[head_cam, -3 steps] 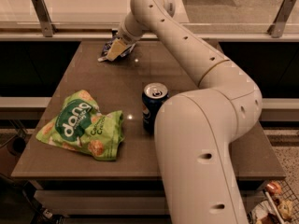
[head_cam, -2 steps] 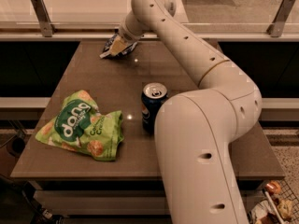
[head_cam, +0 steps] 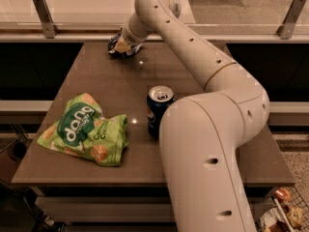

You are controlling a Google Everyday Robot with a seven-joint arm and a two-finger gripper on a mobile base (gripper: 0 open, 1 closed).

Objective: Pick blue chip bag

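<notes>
The blue chip bag [head_cam: 117,43], small, dark and crumpled with a pale strip, is at the far edge of the table [head_cam: 106,81], left of centre. My gripper [head_cam: 126,45] is at the end of the long white arm [head_cam: 193,47], which reaches over from the right. It is closing on the bag, which still rests on the tabletop. The bag and the wrist hide most of the fingers.
A large light-green "dang" bag [head_cam: 84,129] lies at the front left of the table. A blue Pepsi can [head_cam: 158,109] stands upright near the middle, close to the arm's big lower link [head_cam: 207,168]. A railing runs behind the table.
The gripper has nearly closed on the blue chip bag, and the bag still rests on the table at the far edge. The green bag and the can have not moved.
</notes>
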